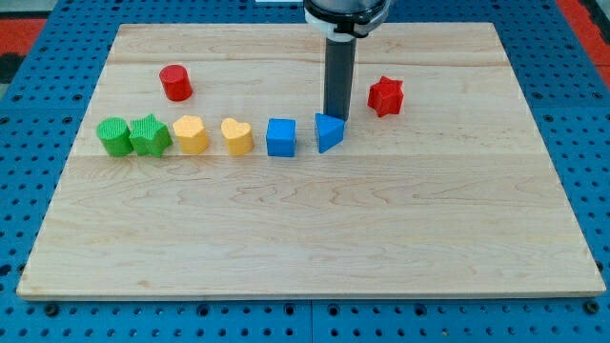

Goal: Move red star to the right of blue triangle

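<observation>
The red star (pixel 385 95) lies on the wooden board (pixel 315 219), to the upper right of the blue triangle (pixel 329 131). The blue triangle is the right end of a row of blocks across the board's middle. My tip (pixel 336 117) stands just behind the blue triangle, touching or nearly touching its top edge, and left of the red star with a gap between them.
The row runs from the view's left: a green cylinder (pixel 113 136), a green star (pixel 150 135), a yellow block (pixel 191 134), a yellow heart (pixel 236 136), a blue cube (pixel 281 137). A red cylinder (pixel 175 83) sits above the row at upper left.
</observation>
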You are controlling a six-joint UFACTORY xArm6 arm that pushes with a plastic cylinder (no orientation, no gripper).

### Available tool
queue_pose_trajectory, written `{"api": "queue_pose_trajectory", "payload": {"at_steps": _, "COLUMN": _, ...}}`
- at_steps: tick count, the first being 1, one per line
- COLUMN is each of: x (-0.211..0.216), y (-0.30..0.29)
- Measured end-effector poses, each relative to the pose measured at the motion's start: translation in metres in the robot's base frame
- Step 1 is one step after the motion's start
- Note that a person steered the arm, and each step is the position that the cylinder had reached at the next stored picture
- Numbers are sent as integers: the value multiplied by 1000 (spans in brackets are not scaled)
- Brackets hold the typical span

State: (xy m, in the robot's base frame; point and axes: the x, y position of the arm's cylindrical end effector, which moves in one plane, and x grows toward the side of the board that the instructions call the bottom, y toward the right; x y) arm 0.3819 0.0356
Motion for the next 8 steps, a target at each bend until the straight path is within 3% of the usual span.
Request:
{"api": "queue_pose_trajectory", "payload": {"at_steps": 3, "x": 18, "y": 3}}
{"api": "queue_pose_trajectory", "payload": {"at_steps": 4, "x": 2, "y": 3}}
{"api": "queue_pose_trajectory", "payload": {"at_steps": 5, "x": -24, "y": 39}}
{"api": "queue_pose_trajectory", "payload": {"at_steps": 7, "x": -13, "y": 129}}
{"api": "queue_pose_trajectory", "payload": {"at_steps": 8, "x": -49, "y": 143}}
